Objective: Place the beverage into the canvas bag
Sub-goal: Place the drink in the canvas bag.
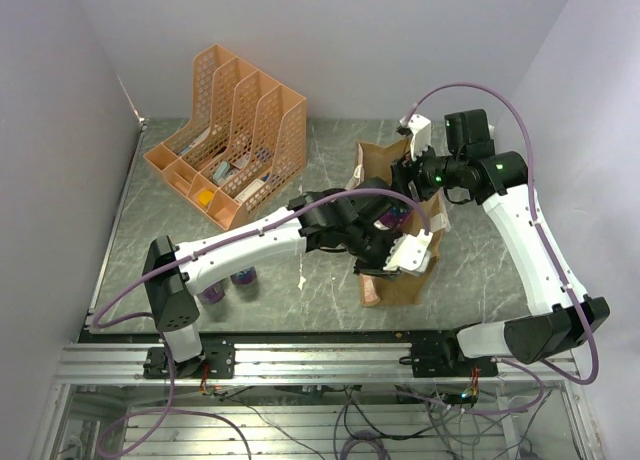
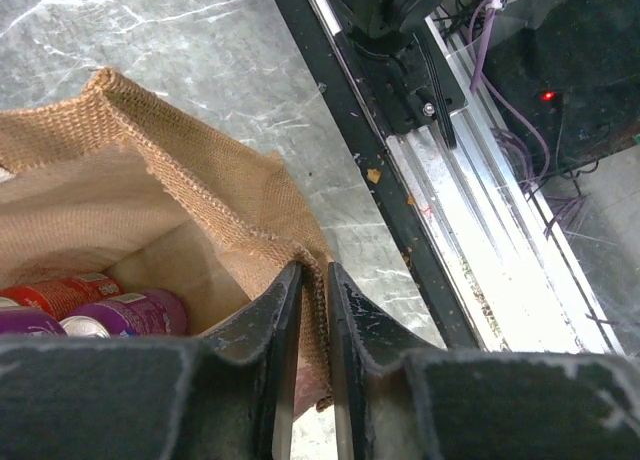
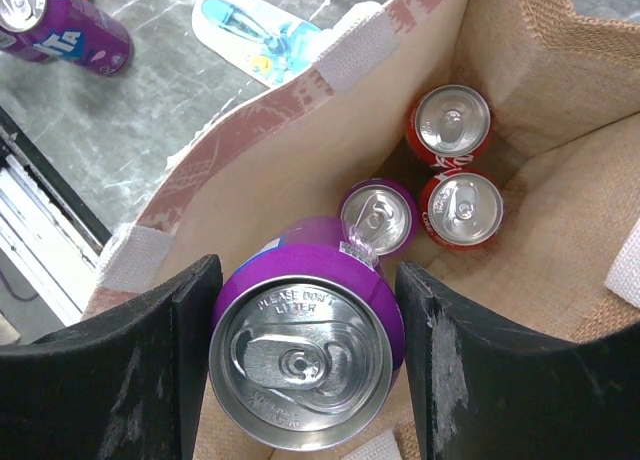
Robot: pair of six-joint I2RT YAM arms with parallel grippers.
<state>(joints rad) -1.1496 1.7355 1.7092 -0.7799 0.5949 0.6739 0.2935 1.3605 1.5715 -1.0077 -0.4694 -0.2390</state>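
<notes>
The purple can (image 3: 305,320), its silver top unopened, was held clamped in the right gripper (image 3: 308,365) over the open mouth of the tan canvas bag (image 3: 270,150), whose woven rim was pinched by the left gripper (image 2: 312,280).

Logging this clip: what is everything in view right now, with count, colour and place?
canvas bag: one, tan-brown with white straps, centre of the table, open.
held can: one, purple, over the bag's mouth.
cans in the bag: three, two red, one purple, at its bottom.
loose cans: three, two purple, one red, on the table, near left.
flat packet: one, white and blue, on the table beside the bag.
file organiser: one, orange mesh, back left.
left gripper: one, black, pinching the bag's rim.
right gripper: one, black, clamped on the held can.
</notes>
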